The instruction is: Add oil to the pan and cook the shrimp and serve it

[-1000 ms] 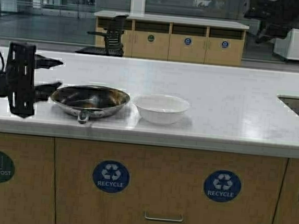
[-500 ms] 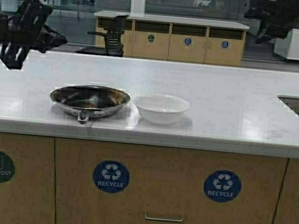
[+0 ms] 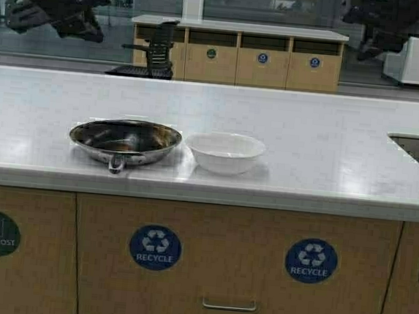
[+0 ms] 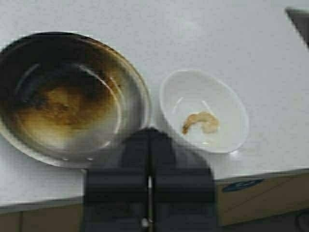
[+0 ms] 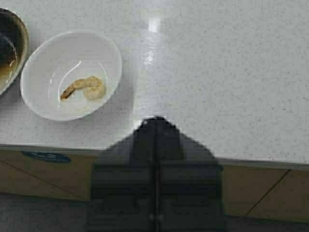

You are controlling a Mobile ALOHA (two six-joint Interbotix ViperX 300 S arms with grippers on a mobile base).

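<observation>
**Shrimp served, both arms raised**

The shrimp (image 5: 84, 88) lies cooked in the white bowl (image 3: 225, 152) — the serving looks done, and I judge little is left. The pan (image 3: 126, 139), just beside the bowl, holds only brown residue; its short handle points toward the counter's front edge. The shrimp lies curled, its long axis roughly along that edge. The left gripper (image 4: 149, 186) and right gripper (image 5: 155, 169) hang high above the counter, fingers pressed together, gripping nothing.
</observation>
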